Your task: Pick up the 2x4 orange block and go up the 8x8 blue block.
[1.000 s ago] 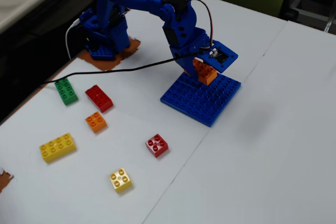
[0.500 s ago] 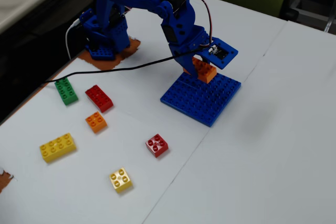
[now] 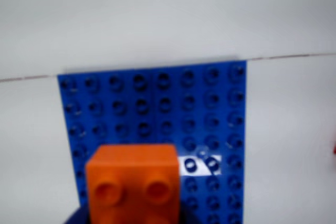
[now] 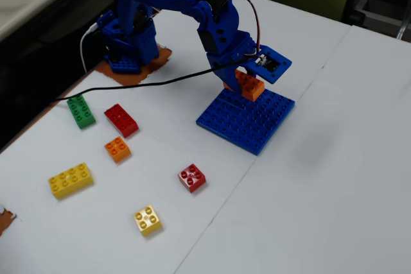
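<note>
My gripper (image 3: 131, 216) is shut on the 2x4 orange block (image 3: 132, 177). In the wrist view the block fills the bottom centre, with two studs facing me and blue jaw parts on either side. The 8x8 blue block (image 3: 157, 103) lies flat on the white table right behind and under it. In the fixed view my gripper (image 4: 244, 82) holds the orange block (image 4: 252, 89) low over the far-left part of the blue baseplate (image 4: 247, 123). I cannot tell whether block and plate touch.
Loose bricks lie left of the plate in the fixed view: green (image 4: 81, 111), red 2x4 (image 4: 121, 120), small orange (image 4: 117, 149), yellow 2x4 (image 4: 70, 179), red 2x2 (image 4: 192, 178), yellow 2x2 (image 4: 148, 220). The arm's base (image 4: 128, 46) stands at the back left, with a black cable (image 4: 128, 88).
</note>
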Motion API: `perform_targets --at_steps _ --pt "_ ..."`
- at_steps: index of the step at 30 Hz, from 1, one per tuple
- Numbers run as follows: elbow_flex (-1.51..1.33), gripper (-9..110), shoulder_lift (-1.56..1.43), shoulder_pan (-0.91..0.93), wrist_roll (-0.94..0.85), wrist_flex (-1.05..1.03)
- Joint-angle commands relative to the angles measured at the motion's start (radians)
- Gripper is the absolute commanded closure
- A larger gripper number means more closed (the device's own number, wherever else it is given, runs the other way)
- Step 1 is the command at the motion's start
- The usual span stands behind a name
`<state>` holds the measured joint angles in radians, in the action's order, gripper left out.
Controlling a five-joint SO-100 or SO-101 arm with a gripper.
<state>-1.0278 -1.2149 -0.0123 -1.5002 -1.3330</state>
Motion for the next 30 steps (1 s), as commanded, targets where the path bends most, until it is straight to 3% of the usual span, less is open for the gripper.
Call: perform_targets --at_steps 1,30 --pt "0.071 101 -0.067 -0.005 -0.011 0.011" --pt "0.084 101 -0.051 0.025 -0.044 0.015"
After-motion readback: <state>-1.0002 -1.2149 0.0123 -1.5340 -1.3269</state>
